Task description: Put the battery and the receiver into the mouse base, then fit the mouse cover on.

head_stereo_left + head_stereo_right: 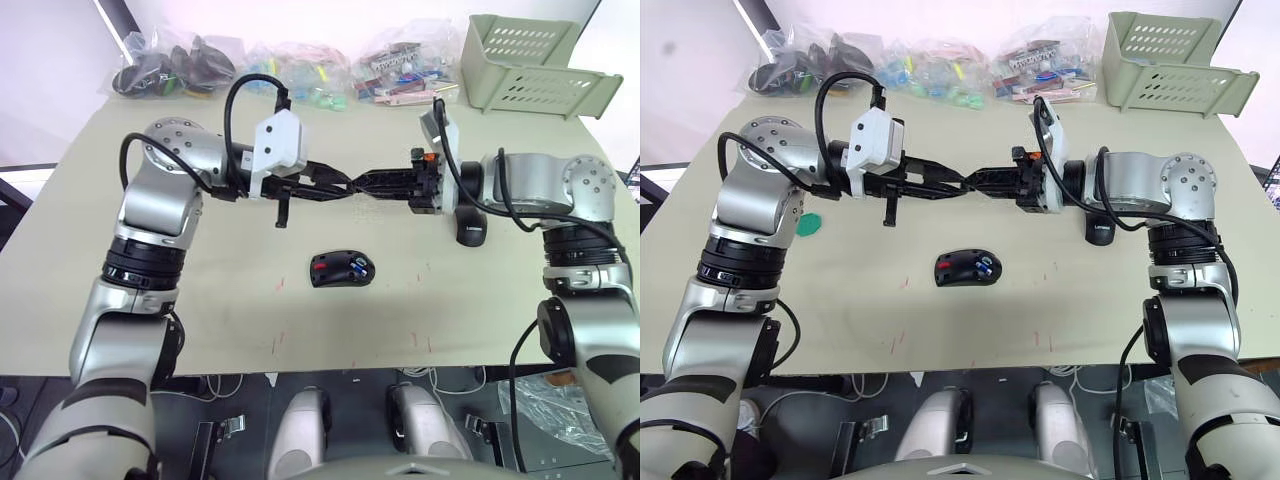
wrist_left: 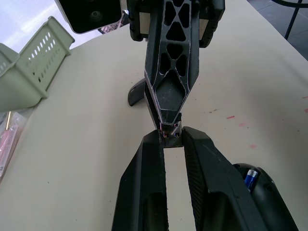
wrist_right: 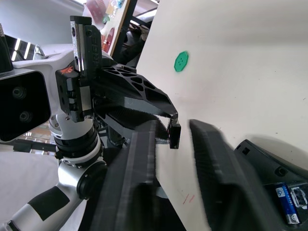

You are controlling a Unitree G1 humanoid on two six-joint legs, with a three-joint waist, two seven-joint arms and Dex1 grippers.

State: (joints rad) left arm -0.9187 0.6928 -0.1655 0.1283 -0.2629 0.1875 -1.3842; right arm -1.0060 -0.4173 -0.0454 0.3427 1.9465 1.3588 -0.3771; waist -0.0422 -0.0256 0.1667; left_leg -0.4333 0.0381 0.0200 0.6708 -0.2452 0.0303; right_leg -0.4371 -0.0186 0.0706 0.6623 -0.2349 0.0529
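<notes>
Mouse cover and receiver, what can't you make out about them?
- mouse cover: eye views, right arm covers one end; lettering unreadable.
- receiver: eye views, too small between the meeting jaws.
- mouse base: wrist views, cut off by the picture edge.

1. Mouse base [image 1: 341, 270]: black w/ red inside.
2. Battery [image 3: 287, 204]: blue, white end.
3. Mouse cover [image 1: 470, 230]: black, small white lettering.
4. Counter [image 1: 200, 320]: beige, small red marks.
5. Disc [image 1: 809, 224]: green.
6. Basket [image 1: 525, 65]: pale green, slotted.
</notes>
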